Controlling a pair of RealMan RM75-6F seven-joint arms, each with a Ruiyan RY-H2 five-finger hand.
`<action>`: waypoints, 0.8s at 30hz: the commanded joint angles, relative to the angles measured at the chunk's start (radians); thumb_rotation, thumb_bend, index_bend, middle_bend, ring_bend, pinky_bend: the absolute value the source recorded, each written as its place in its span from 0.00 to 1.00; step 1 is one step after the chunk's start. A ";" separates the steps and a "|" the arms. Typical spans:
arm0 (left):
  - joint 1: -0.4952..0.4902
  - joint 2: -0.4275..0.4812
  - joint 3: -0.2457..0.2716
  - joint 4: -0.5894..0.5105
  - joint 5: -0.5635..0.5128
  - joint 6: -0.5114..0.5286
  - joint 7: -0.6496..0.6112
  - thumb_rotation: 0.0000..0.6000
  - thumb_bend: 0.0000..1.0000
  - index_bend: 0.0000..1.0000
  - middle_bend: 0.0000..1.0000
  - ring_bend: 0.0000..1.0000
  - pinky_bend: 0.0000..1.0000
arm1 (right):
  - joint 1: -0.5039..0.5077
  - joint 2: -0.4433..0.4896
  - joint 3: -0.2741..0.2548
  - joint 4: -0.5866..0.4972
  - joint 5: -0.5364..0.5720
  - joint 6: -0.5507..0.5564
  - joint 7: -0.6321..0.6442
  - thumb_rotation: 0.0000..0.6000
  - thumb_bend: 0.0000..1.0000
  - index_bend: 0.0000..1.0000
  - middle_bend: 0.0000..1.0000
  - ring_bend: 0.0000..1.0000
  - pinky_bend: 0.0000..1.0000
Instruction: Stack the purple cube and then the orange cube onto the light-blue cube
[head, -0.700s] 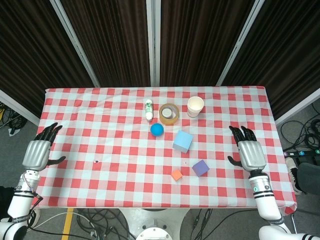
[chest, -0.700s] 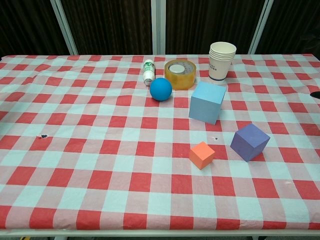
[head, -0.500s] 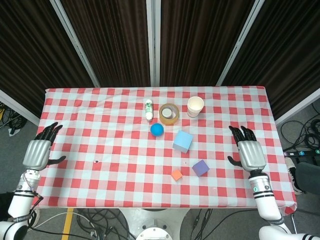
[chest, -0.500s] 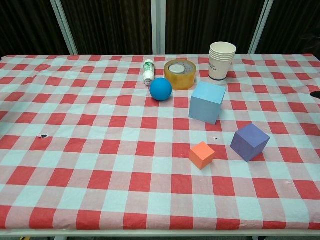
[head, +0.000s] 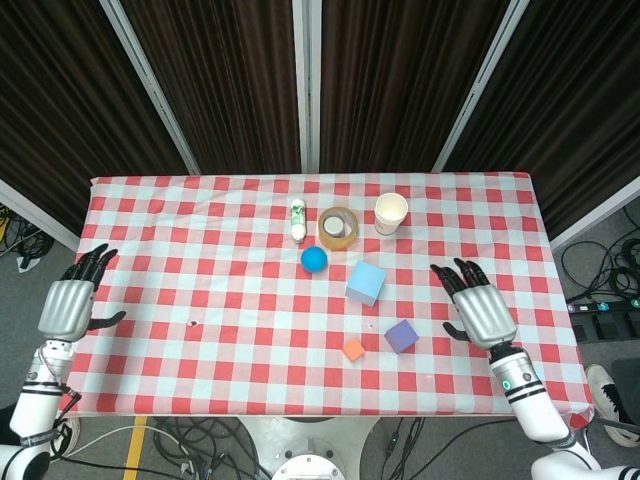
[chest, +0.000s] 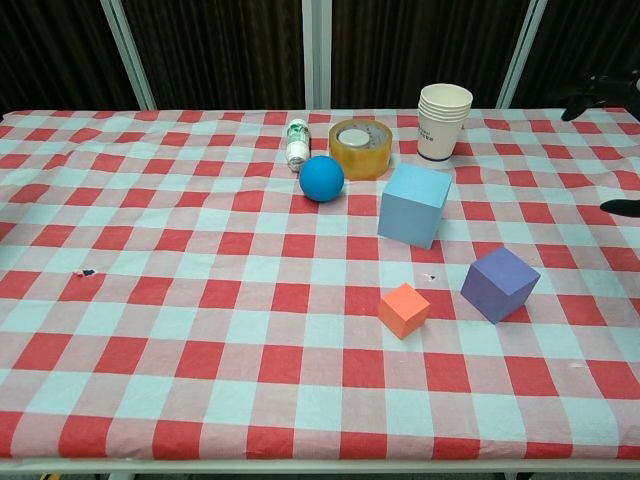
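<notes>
The light-blue cube (head: 365, 282) (chest: 414, 205) stands right of the table's middle. The purple cube (head: 401, 336) (chest: 499, 283) lies nearer the front, to its right, and the small orange cube (head: 353, 350) (chest: 404, 310) sits left of the purple one. All three stand apart on the cloth. My right hand (head: 474, 303) hovers open over the table, a little right of the purple cube; only its dark fingertips (chest: 585, 98) show at the chest view's right edge. My left hand (head: 70, 301) hangs open off the table's left edge.
At the back stand a stack of paper cups (head: 390, 213) (chest: 443, 121), a roll of tape (head: 338, 227) (chest: 359, 148), a lying white bottle (head: 297, 219) (chest: 297, 143) and a blue ball (head: 314, 260) (chest: 321, 178). The checked table (head: 200, 300) reaches under my right hand and forearm.
My right hand has moved left and inward over the table toward the purple cube, and its fingertips now show in the chest view. My left hand drifted slightly outward.
</notes>
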 joint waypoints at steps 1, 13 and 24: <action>0.001 -0.001 -0.001 0.002 0.002 0.006 0.001 1.00 0.11 0.16 0.17 0.13 0.25 | 0.081 0.069 -0.076 0.057 -0.199 -0.128 0.115 1.00 0.13 0.08 0.21 0.02 0.10; 0.000 -0.007 -0.004 0.007 -0.006 0.000 0.010 1.00 0.11 0.16 0.17 0.13 0.25 | 0.218 0.050 -0.152 0.149 -0.382 -0.298 0.198 1.00 0.13 0.08 0.26 0.03 0.11; 0.003 -0.009 -0.012 0.022 -0.016 0.003 -0.003 1.00 0.11 0.16 0.17 0.13 0.25 | 0.263 -0.012 -0.161 0.237 -0.413 -0.310 0.222 1.00 0.13 0.08 0.25 0.03 0.11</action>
